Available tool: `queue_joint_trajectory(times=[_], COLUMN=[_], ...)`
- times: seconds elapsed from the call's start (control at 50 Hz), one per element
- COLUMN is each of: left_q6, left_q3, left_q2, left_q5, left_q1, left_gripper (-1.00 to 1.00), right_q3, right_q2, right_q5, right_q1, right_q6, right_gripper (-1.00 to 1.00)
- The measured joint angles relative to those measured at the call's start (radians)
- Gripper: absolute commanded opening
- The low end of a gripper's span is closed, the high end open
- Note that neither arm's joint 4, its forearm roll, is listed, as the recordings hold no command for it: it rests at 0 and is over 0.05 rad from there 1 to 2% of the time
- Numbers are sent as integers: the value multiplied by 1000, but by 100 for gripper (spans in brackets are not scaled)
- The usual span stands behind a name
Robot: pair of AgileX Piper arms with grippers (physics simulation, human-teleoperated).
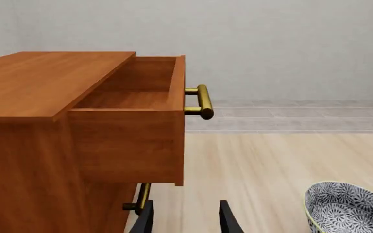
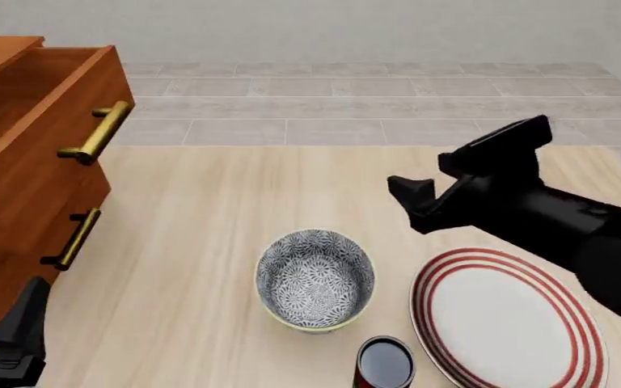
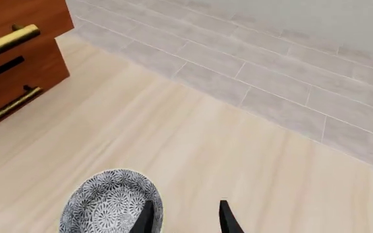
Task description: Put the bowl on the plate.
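Bowl (image 2: 315,279): lower centre of the front view, on the table, just left of the plate (image 2: 504,319), not on it.
My right gripper (image 3: 185,216): parted, empty, hanging farther back than the bowl and to its right.
My left gripper (image 1: 186,218): parted, empty, low by the drawer cabinet (image 2: 19,170).
Progress: nothing done; grasp, lift and placing all remain.

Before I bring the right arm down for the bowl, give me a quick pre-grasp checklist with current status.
1. Bowl upright and empty: ok.
2. Plate face bare for placing: ok; it lies to the right of the bowl.
3. Right gripper open with nothing between its fingers: ok.
4. Right gripper lined up on the bowl's rim: not ok; in the front view it hangs farther back and to the right.
5. Dark can clear of the bowl: cannot tell; it sits very close in front, between bowl and plate.
6. Left gripper out of the way: ok, near the cabinet.
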Motion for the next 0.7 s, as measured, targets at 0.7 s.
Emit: queue_joint_trajectory(times=[0.7], left_q6=[0], left_q3=[0], left_q2=[0], left_q5=[0], left_q1=[0], left_gripper=[100], right_q3=[-103], right_q2=[270], right_q5=[102], right_q1=[141], right_q6=[-15], right_gripper=[100])
